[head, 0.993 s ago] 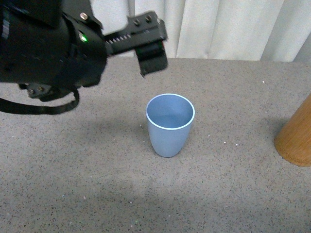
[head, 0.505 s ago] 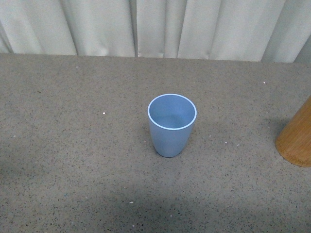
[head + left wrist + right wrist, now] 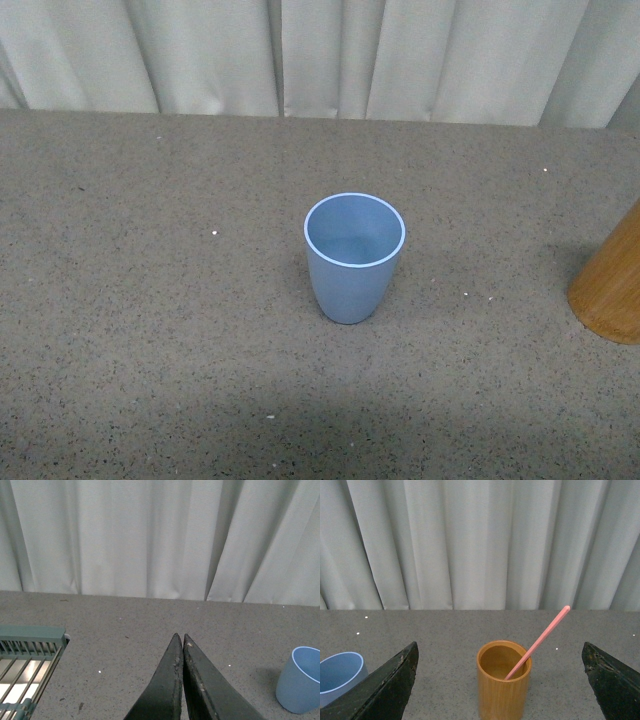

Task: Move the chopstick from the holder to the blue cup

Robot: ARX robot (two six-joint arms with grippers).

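Note:
The light blue cup (image 3: 354, 258) stands upright and empty in the middle of the grey table. It also shows in the left wrist view (image 3: 302, 680) and the right wrist view (image 3: 339, 675). The orange-brown wooden holder (image 3: 503, 680) stands upright with one pink chopstick (image 3: 538, 642) leaning out of it; only the holder's side (image 3: 610, 285) shows at the front view's right edge. My right gripper (image 3: 502, 672) is open, its jaws wide apart on either side of the holder, short of it. My left gripper (image 3: 179, 639) is shut and empty, away from the cup. Neither arm shows in the front view.
A pale curtain (image 3: 320, 55) hangs along the table's far edge. A grey-green slatted rack (image 3: 27, 655) lies on the table beside my left gripper, on the side away from the cup.
The left arm, which filled the front view's upper left about two seconds ago, has moved out of that view. The cup and the holder have not moved.

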